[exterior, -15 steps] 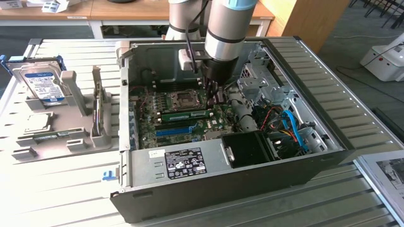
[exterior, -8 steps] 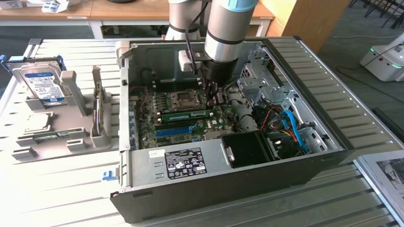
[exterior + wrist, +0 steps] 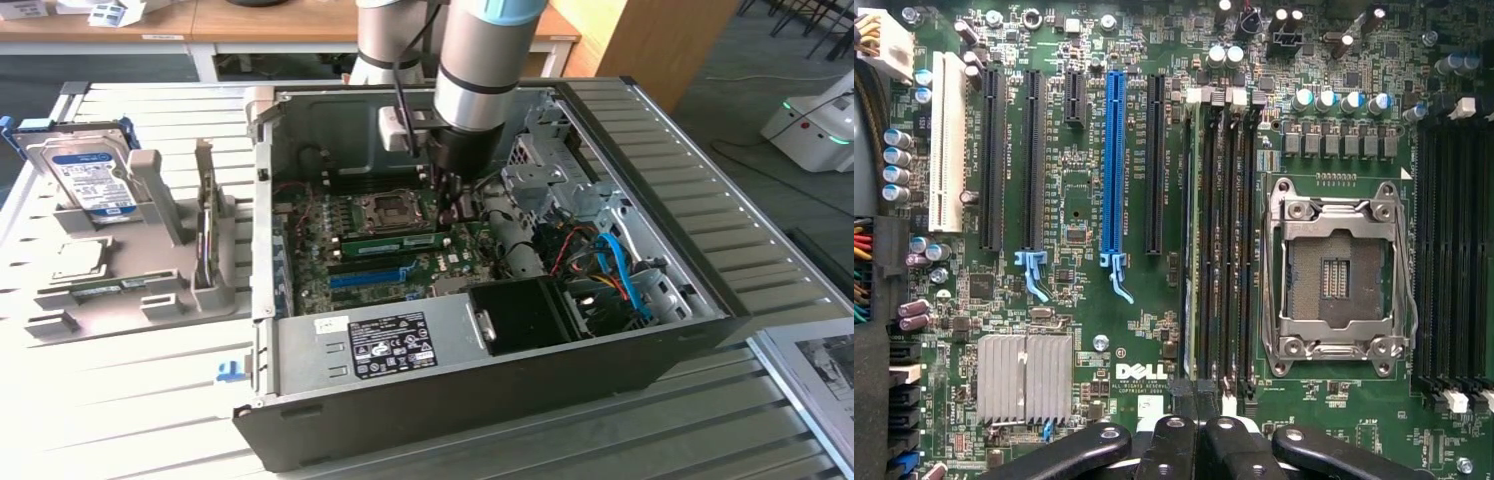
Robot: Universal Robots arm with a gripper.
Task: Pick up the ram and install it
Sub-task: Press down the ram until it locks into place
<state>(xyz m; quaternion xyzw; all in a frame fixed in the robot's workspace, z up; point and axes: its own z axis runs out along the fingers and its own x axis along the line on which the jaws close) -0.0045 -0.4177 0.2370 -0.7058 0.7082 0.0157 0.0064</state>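
The ram (image 3: 391, 241), a long green stick, stands on edge in a memory slot beside the CPU socket (image 3: 394, 208), inside the open computer case (image 3: 694, 300). My gripper (image 3: 451, 203) reaches down from the arm to the ram's end toward the exterior view's right. In the wrist view the ram (image 3: 1192, 250) is seen edge-on in the outermost of several dark slots. My gripper (image 3: 1199, 425) is shut, its black fingers (image 3: 1172, 445) pressed together right over that slot's end. Whether they pinch the ram or only rest on it is hidden.
A blue slot (image 3: 1116, 160) and black expansion slots lie beside the memory slots. The power supply (image 3: 387, 345), a black fan shroud (image 3: 527, 315) and cables (image 3: 614, 270) crowd the case. A grey fixture (image 3: 120, 300) on the exterior view's left holds a hard drive (image 3: 91, 180) and an upright card (image 3: 207, 235).
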